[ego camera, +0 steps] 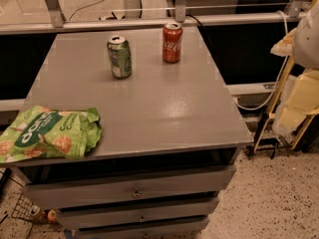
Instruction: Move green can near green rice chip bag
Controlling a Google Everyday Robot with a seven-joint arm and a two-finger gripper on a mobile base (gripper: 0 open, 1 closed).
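Camera view: green can [119, 57], gripper [298, 103] right.

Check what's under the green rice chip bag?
The green rice chip bag lies on the grey cabinet top, at its front left corner, partly overhanging the edge. Anything beneath it is covered. The pincer sits at the far right, off the top.

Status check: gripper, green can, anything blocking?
Gripper far right, off the table. Green can upright at back, apart from chip bag at front-left corner. Red can stands beside the green one, off the path.
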